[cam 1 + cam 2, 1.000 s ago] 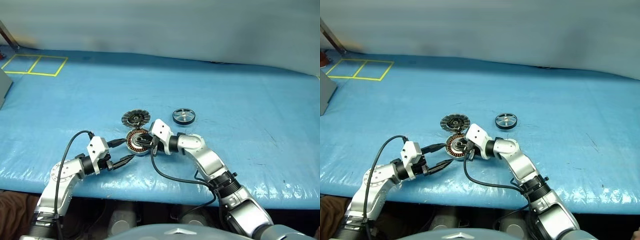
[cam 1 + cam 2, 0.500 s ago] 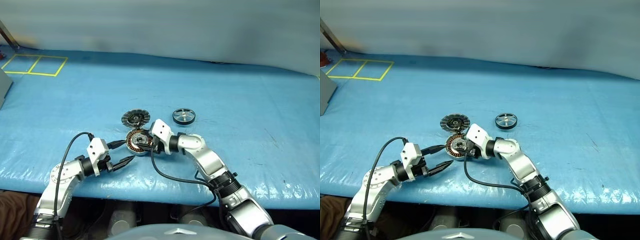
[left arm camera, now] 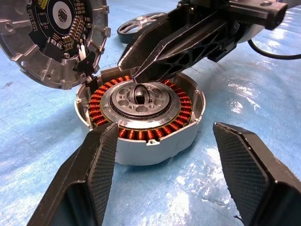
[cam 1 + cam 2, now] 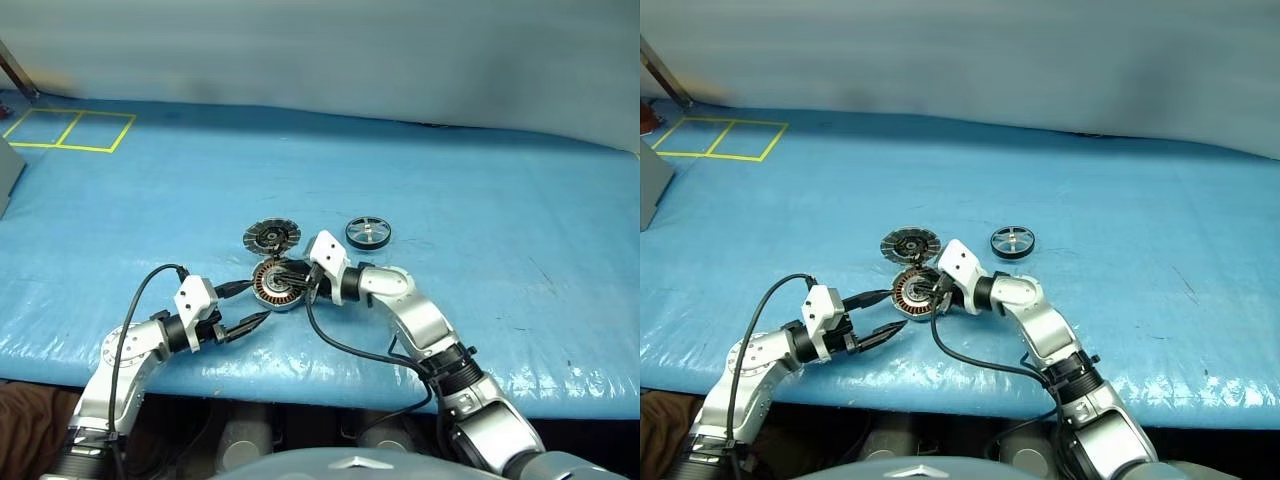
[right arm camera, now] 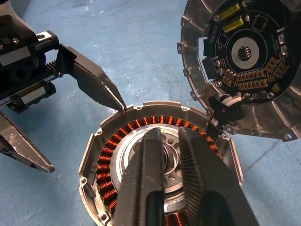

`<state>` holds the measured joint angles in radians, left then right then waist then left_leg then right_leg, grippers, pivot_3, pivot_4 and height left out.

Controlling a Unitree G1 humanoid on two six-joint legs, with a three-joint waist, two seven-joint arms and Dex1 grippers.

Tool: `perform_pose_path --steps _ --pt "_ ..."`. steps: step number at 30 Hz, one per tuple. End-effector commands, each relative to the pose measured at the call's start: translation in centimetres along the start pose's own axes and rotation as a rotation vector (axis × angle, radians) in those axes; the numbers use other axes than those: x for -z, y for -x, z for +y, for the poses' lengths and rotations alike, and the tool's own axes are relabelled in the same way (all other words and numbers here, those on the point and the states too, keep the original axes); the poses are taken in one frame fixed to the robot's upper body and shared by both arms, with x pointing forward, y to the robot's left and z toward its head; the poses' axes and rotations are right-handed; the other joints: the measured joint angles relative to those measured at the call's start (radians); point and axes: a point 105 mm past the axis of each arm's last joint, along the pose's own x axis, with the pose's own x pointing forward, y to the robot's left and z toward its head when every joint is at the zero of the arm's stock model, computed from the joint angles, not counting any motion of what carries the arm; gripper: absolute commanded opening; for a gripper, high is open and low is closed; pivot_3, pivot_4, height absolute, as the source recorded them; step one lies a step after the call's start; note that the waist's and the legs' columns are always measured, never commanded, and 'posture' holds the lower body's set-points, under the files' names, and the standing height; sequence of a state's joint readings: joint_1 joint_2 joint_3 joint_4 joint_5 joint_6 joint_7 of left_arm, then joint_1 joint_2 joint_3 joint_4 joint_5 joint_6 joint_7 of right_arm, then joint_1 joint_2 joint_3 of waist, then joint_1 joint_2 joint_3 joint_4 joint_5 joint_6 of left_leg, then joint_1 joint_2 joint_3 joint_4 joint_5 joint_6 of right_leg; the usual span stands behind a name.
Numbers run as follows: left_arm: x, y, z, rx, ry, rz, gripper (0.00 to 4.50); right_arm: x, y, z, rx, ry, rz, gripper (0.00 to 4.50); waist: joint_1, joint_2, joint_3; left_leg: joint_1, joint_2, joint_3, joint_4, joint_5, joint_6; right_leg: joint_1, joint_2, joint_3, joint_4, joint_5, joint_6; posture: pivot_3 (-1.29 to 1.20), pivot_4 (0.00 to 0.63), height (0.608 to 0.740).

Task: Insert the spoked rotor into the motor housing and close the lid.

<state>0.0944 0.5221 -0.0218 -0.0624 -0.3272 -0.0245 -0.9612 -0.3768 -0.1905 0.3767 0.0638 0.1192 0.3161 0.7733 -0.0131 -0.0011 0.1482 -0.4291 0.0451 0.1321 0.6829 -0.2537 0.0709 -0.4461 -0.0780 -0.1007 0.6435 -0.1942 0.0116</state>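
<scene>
The motor housing [image 4: 274, 284], a silver cup ringed with copper coils, sits on the blue sheet in front of me. My right gripper [image 5: 167, 135] reaches in from the right, shut, its tips over the housing's centre hub [image 3: 141, 95]. My left gripper [image 4: 250, 304] waits just left of the housing, open, both fingers short of its near wall, holding nothing. The lid [image 4: 271, 237] lies dark face up just behind the housing, its edge touching the housing's rim [image 5: 212, 123]. The spoked rotor [image 4: 367, 232] lies flat farther right, apart from both.
A blue sheet [image 4: 480, 210] covers the table up to a grey wall behind. Yellow tape squares [image 4: 68, 130] mark the far left corner, and a grey box [image 4: 6, 170] sits at the left edge. Black cables [image 4: 345, 350] hang off both wrists.
My right gripper's fingers have stayed nearly shut over the housing, above its hub. The left arm, lid and rotor have stayed put.
</scene>
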Motion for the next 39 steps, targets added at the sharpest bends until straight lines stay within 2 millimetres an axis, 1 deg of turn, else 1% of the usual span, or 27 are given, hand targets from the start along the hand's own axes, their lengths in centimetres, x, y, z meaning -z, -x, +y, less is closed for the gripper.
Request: perform_pose_path --steps 1,12,24,39 --pt "-1.3 -0.4 -0.3 0.02 -0.032 -0.041 3.42 -1.2 0.1 0.1 0.002 0.032 -0.038 0.03 0.0 0.0 0.0 0.0 0.0 0.0 0.0 0.0 0.0 0.0 0.0 0.0 0.0 0.0 0.0 0.0 0.15 0.74" --pt "-1.3 -0.3 -0.3 0.011 -0.032 -0.044 3.42 -1.3 0.1 0.3 -0.001 0.037 -0.037 0.03 0.0 0.0 0.0 0.0 0.0 0.0 0.0 -0.001 0.001 0.0 0.0 0.0 0.0 0.0 0.0 0.0 0.15 0.74" --pt "-1.1 -0.2 -0.5 0.009 -0.026 -0.039 3.42 -0.3 -0.4 -0.3 0.032 0.04 0.006 0.03 0.0 0.0 0.0 0.0 0.0 0.0 0.0 -0.001 0.001 0.0 0.0 0.0 0.0 0.0 0.0 0.0 0.15 0.74" --pt "-0.8 -0.2 -0.4 0.01 -0.017 -0.037 3.42 0.3 -1.0 0.2 0.045 0.105 0.069 0.03 -0.001 0.0 0.0 0.0 0.0 0.0 0.0 -0.001 0.001 0.0 0.0 0.0 0.0 0.0 0.0 0.0 0.15 0.74"
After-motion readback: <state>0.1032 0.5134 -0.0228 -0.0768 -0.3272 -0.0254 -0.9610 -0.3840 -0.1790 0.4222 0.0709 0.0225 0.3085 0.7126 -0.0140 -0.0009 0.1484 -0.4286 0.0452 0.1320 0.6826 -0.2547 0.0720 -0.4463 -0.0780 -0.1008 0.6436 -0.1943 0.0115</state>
